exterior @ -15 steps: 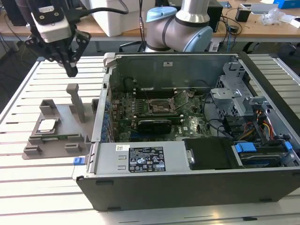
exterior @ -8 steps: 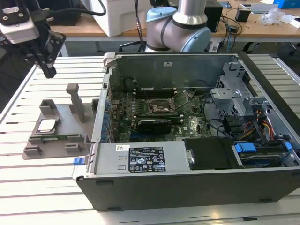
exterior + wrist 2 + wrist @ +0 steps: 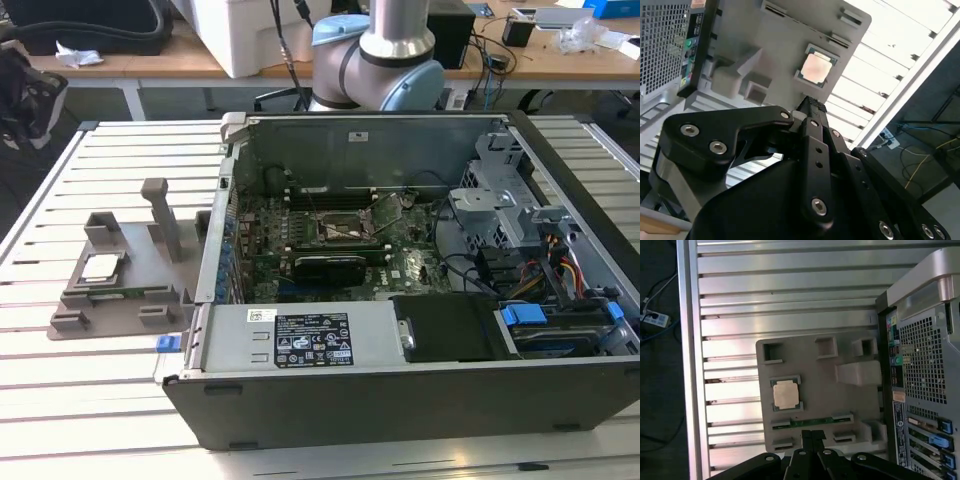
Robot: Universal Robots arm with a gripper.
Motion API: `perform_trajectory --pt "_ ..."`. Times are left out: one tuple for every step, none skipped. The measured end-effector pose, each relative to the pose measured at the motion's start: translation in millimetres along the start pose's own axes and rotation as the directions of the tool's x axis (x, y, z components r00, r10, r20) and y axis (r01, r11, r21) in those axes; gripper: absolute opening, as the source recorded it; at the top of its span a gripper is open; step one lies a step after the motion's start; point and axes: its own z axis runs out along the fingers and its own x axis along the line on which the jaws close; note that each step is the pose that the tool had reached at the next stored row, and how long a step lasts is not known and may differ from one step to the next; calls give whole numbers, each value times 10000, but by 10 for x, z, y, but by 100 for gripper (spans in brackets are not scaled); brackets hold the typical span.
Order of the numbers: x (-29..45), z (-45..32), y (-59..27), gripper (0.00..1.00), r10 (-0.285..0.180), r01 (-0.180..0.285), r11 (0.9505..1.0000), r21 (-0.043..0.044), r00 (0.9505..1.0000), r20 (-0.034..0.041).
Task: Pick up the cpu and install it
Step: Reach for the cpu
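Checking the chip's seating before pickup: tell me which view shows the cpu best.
The first wrist view: the cpu is seen squarely, whole, lying in its grey tray recess. The second wrist view shows the cpu whole but slanted, beyond the tool. The exterior view shows the cpu flattened by the angle.

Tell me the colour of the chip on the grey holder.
The chip is pale silvery-grey with a green rim, clearest in the first wrist view.
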Motion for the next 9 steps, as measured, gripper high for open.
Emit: perform_trajectory --pt "46 -1 -1 11 0 0 10000 4 10000 0" --pt "133 0 16 11 -3 3 10000 21 10000 2" --pt "179 1 41 11 -5 5 10000 34 10000 3" --pt "210 5 99 11 -16 16 10000 48 10000 3" --pt "226 7 126 11 -25 25 10000 53 10000 3" --pt "241 9 141 11 -34 34 10000 53 10000 5" --pt "265 9 149 11 -41 41 10000 54 10000 2" --pt "269 8 149 11 -43 43 10000 54 10000 1" --pt "269 8 149 11 -44 44 10000 53 10000 2"
